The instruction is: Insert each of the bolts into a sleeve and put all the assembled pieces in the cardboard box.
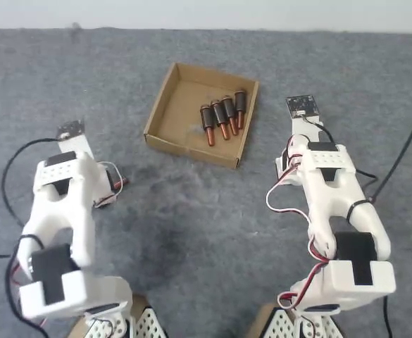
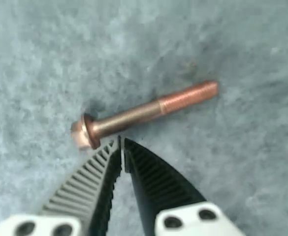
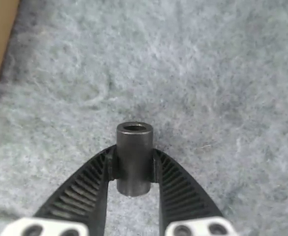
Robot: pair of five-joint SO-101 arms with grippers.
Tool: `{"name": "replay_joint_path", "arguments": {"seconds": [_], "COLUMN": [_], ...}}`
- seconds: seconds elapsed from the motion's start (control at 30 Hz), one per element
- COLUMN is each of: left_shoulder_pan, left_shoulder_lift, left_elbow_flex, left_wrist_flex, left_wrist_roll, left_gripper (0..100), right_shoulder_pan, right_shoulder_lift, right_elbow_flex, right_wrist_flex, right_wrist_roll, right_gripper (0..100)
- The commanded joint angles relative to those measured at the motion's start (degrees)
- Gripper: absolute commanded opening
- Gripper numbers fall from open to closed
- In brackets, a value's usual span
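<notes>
While on grey carpet [image 1: 191, 232], cardboard box [image 1: 181, 105] with four assemblies [image 1: 223, 118].

- Cardboard box [image 1: 162, 113]: tan, shallow, open-topped; sat at 12 o'clock on the grey carpet [image 1: 191, 232].
- Four assembled pieces [image 1: 223, 118]: lay side by side in the box's 3 o'clock half, dark sleeves toward 12, copper ends toward 6.
- Bolt [image 2: 144, 114]: copper, flanged head, lay flat on the carpet, no sleeve on it.
- Sleeve [image 3: 134, 157]: dark, hollow, was pinched in the right gripper [image 3: 134, 161].

The bolt [image 2: 144, 114] is coppery metal, softly shiny; the sleeve [image 3: 134, 157] dark matt metal. Fuzzy grey cloth [image 1: 191, 232] lies underneath. The box [image 1: 191, 150] is matt cardboard, the fingers [image 3: 80, 191] ribbed black plastic.
</notes>
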State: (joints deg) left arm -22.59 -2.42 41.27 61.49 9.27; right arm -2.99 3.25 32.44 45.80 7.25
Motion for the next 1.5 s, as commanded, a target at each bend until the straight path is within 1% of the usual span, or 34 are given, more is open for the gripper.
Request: {"name": "replay_joint_path", "arguments": {"seconds": [0.0,0.1,0.2,0.27,0.4,0.57,0.77,0.93,1.03,1.13,1.2,1.3,1.37,1.47], "left_shoulder_pan": [0.1,0.1,-0.4,-2.0,-5.5,-5.9,-5.4,-2.2,-1.3,-1.5,-2.1,-2.5,-2.5,-2.6], "left_shoulder_lift": [-2.1,1.8,4.9,5.9,6.2,6.2,7.0,9.1,9.2,9.1,8.2,3.7,1.7,1.1], "left_elbow_flex": [-0.7,-0.7,-3.6,-5.3,-7.1,-7.3,-9.9,-10.4,-10.4,-10.4,-10.4,-9.9,-9.2,-7.7], "left_wrist_flex": [-1.2,-5.0,-3.8,-3.5,-7.1,-10.4,-14.0,-20.4,-22.7,-22.5,-22.0,-17.0,-14.1,-15.6], "left_wrist_roll": [-0.4,-0.4,-0.4,-0.4,-0.3,6.8,10.8,16.9,18.1,18.2,18.3,18.4,19.7,21.8], "left_gripper": [1,1,1,1,1,1,1,1,1,1,4,13,19,23], "right_shoulder_pan": [-0.6,-0.6,-0.6,-0.6,-0.6,-0.6,-0.6,-0.6,-0.6,-0.6,-0.6,-0.7,-0.7,-0.7], "right_shoulder_lift": [-3.3,-3.3,-3.3,-3.3,-3.3,-3.3,-3.3,-3.3,-3.3,-3.3,-3.3,-3.3,-3.3,-3.2], "right_elbow_flex": [-0.2,-0.2,-0.2,-0.2,-0.2,-0.2,-0.2,-0.2,-0.2,-0.2,-0.2,-0.2,-0.2,-0.2], "right_wrist_flex": [-1.0,-1.0,-1.0,-1.0,-1.0,-1.0,-1.0,-1.0,-1.0,-1.1,-1.1,-1.1,-1.1,-1.1], "right_wrist_roll": [0.9,0.9,0.9,0.9,0.9,0.9,0.9,1.0,1.0,1.0,1.0,1.0,1.0,1.0], "right_gripper": [0.6,0.6,0.6,0.6,0.6,0.6,0.6,0.6,0.6,0.6,0.6,0.6,0.6,0.6]}}
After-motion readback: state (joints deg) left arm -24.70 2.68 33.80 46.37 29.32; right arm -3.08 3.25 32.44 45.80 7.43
